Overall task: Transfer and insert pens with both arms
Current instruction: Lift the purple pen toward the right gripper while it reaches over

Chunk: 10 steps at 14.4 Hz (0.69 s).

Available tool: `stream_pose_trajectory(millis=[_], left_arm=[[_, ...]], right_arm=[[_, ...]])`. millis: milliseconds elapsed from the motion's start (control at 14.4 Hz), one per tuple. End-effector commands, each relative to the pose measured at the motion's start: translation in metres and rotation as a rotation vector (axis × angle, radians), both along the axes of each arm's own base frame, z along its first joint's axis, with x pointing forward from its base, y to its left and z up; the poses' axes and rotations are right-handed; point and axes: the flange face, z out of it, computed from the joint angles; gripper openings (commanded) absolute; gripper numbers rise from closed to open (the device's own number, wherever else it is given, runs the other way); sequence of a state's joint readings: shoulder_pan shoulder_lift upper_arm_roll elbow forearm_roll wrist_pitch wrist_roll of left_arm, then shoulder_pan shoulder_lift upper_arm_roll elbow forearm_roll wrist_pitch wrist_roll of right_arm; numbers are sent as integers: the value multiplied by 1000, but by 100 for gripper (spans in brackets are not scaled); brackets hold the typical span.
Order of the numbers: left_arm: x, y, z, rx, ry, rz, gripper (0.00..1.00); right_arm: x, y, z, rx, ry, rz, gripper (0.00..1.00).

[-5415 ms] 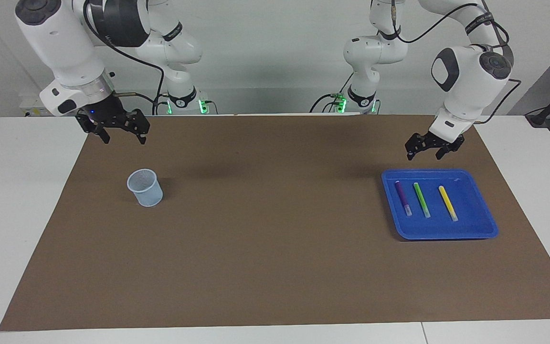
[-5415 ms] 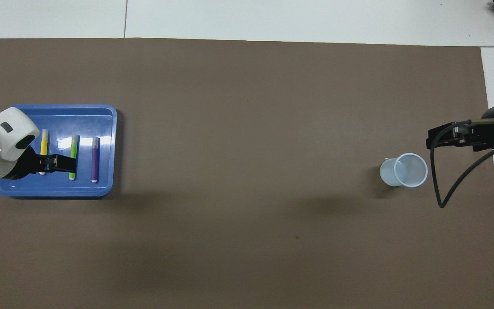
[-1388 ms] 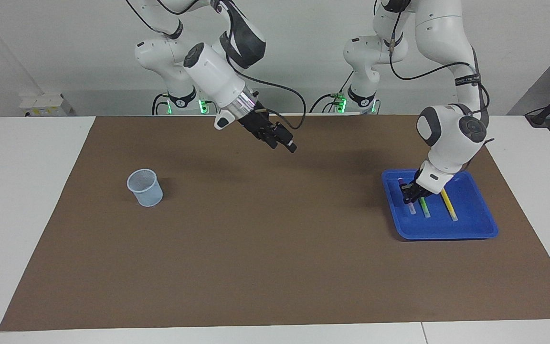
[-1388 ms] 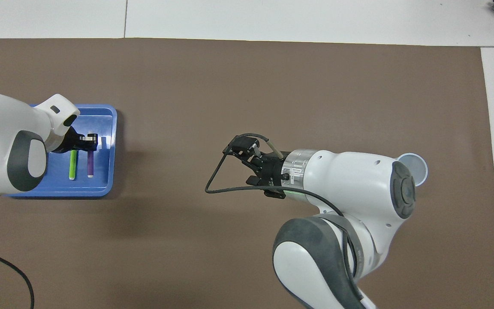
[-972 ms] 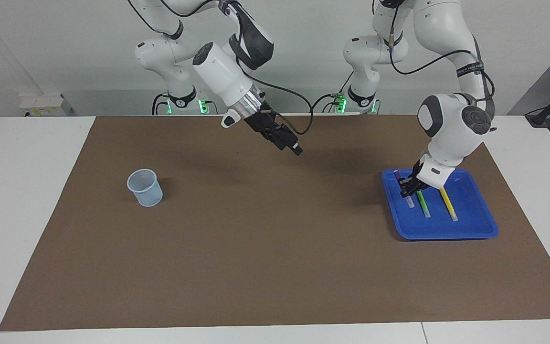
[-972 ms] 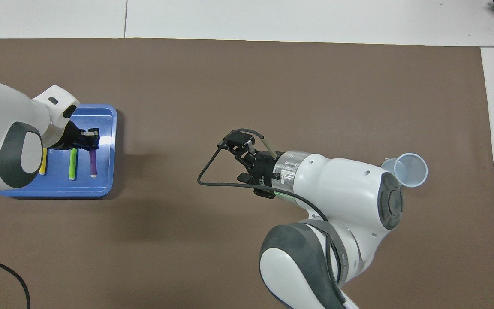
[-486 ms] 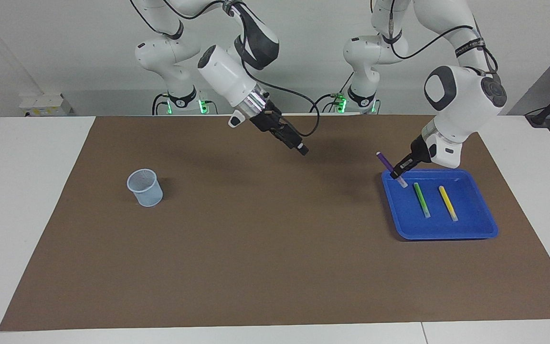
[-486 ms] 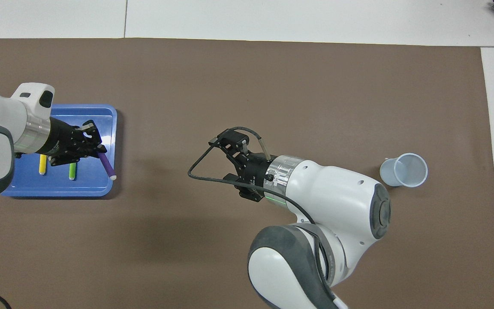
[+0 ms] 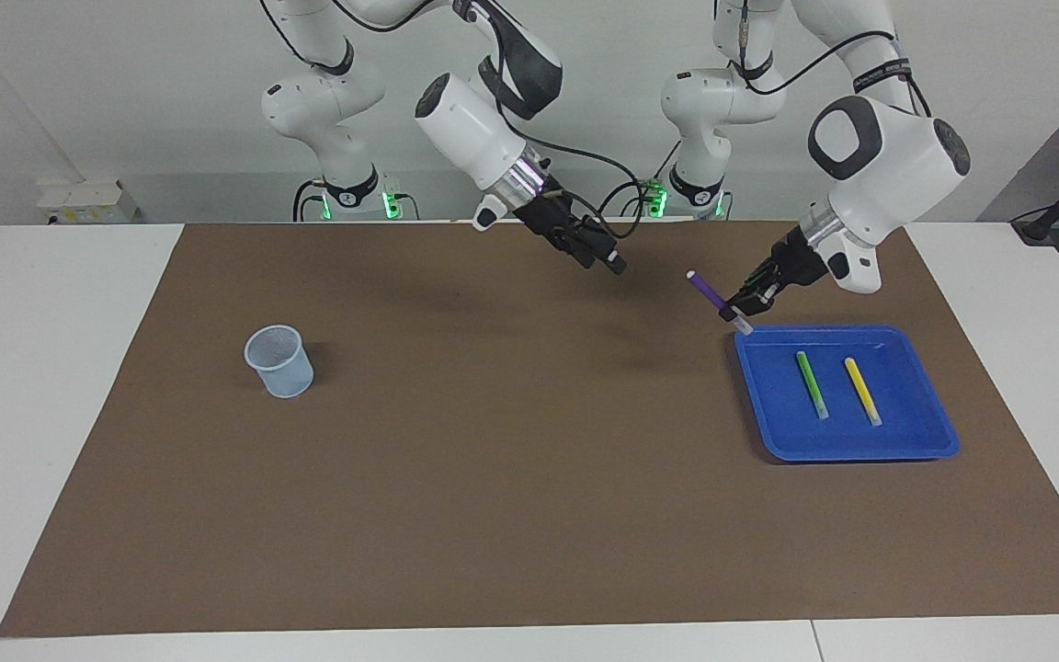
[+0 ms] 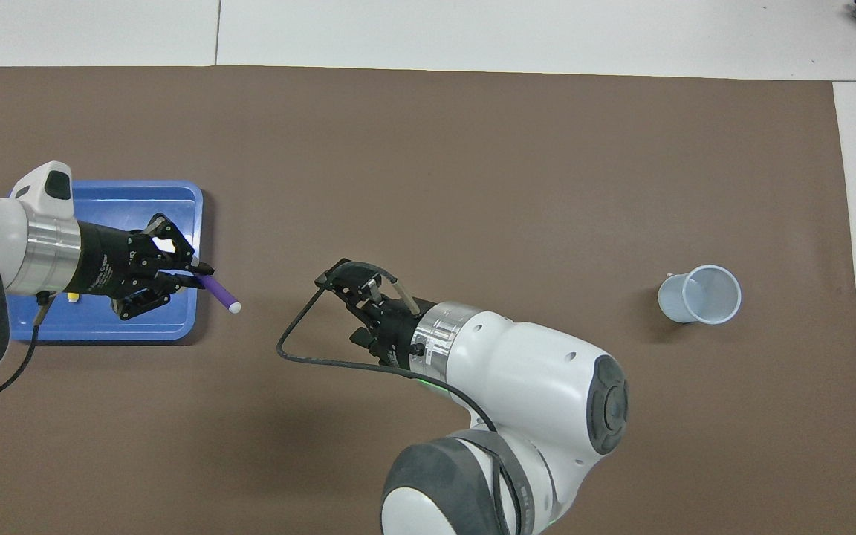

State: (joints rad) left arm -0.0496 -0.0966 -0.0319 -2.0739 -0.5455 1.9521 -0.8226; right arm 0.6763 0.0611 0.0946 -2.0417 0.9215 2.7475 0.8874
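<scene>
So from my seat the biggest thing is the brown mat [image 9: 493,478] covering most of the white table [image 9: 42,386]. I've got the right arm [image 10: 517,401] reaching out over the middle of the mat, and the left arm [image 9: 879,165] leaning over the tray's end of the table. That blue tray [image 9: 906,432] sits toward the left arm's end, and a pale plastic cup [image 9: 280,360] stands upright toward the right arm's end, well apart from the tray. The right gripper [image 9: 610,262] hangs in the air over bare mat, its fingers spread wide with nothing between them. My left gripper [image 9: 739,303] is clenched on the purple pen [image 9: 706,290], pinching it near its pale cap end, so the pen is off the tray and tilted up, purple tip pointing toward the middle of the table, over the tray's edge on the side of the right arm. The green pen [image 9: 811,383] and the yellow pen [image 9: 861,390] lie flat in the tray side by side, not touching, with their pale caps pointing away from the robots.
</scene>
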Motion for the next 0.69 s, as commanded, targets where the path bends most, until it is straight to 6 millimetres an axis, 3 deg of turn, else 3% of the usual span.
stream_pose_trajectory(millis=[0, 139, 347, 625], left_arm=[[-38, 0, 17, -33, 3, 154, 0], [-51, -10, 18, -54, 1, 258, 0], [-72, -36, 12, -68, 8, 426, 0], [-78, -47, 16, -88, 66, 560, 0]], right_arm=[[-11, 18, 2, 0, -43, 56, 100], [-18, 32, 14, 19, -61, 77, 100], [-8, 43, 26, 47, -70, 68, 100], [-11, 54, 12, 22, -82, 95, 100]])
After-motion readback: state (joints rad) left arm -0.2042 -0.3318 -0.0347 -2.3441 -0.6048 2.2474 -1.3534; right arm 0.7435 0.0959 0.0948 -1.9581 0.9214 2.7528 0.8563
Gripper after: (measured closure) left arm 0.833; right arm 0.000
